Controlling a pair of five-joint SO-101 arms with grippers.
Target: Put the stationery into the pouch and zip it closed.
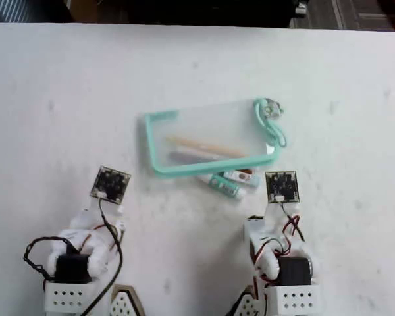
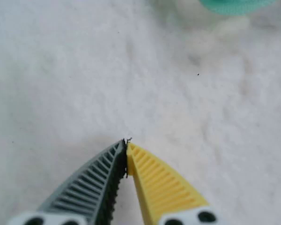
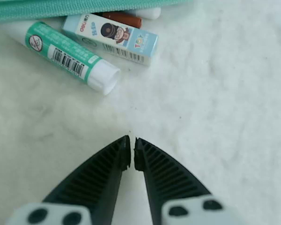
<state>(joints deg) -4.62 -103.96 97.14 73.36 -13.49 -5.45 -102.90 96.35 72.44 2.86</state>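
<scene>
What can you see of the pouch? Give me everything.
The pouch is a flat rectangle with frosted see-through walls and mint-green edging. A green cord loop and a small charm hang at its far right corner. It lies flat on the white table, slightly skewed. A tan pencil-like stick and a darker stick show through the wall. A green tube and a boxed eraser lie at its near edge. Zip state: cannot tell.

A robotics bench, by the look: plain white worktop beneath the jaws; left arm and right arm behind them; wires bare; circuit boards exposed.
</scene>
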